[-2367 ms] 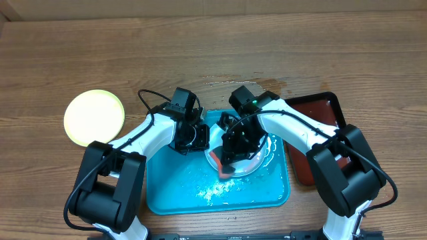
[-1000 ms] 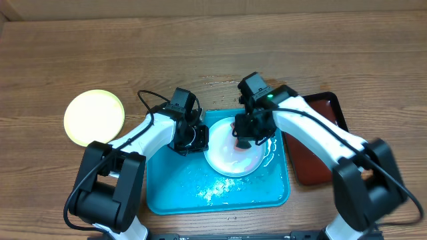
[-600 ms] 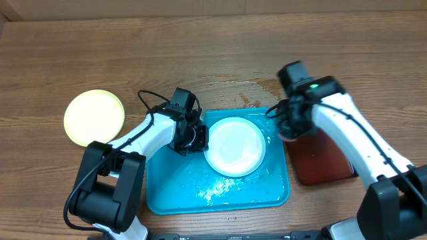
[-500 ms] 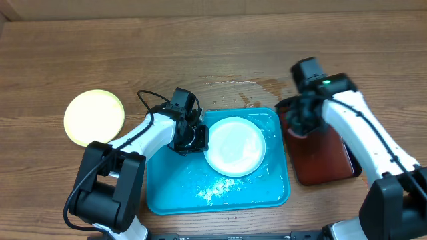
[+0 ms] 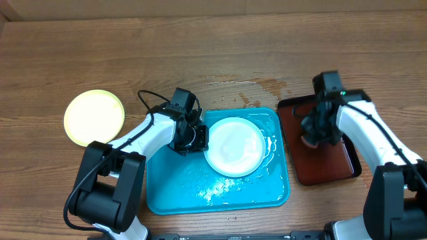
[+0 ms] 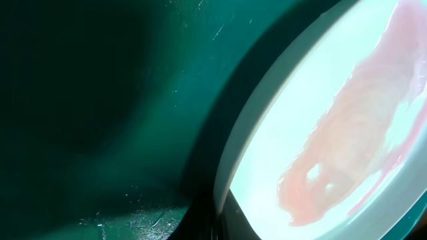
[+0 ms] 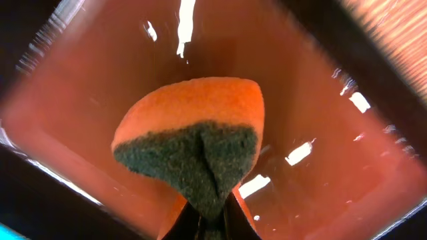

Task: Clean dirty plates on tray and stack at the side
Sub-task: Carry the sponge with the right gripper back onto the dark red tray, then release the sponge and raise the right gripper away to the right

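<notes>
Overhead: my left gripper is clamped on the left rim of the dirty plate, which lies just to its right on the turquoise tray. My right gripper hangs over the dark red tray, pinching the sponge; the plate is well off to its left.

Left wrist: the plate rim runs right up to my fingers, with a pink smear across its centre.

Right wrist: jaws closed on the sponge, green side facing me.

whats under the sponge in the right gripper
The small dark red tray, its glossy floor showing all around the sponge. The patch directly beneath is covered, so whether the sponge touches it cannot be told.
</notes>
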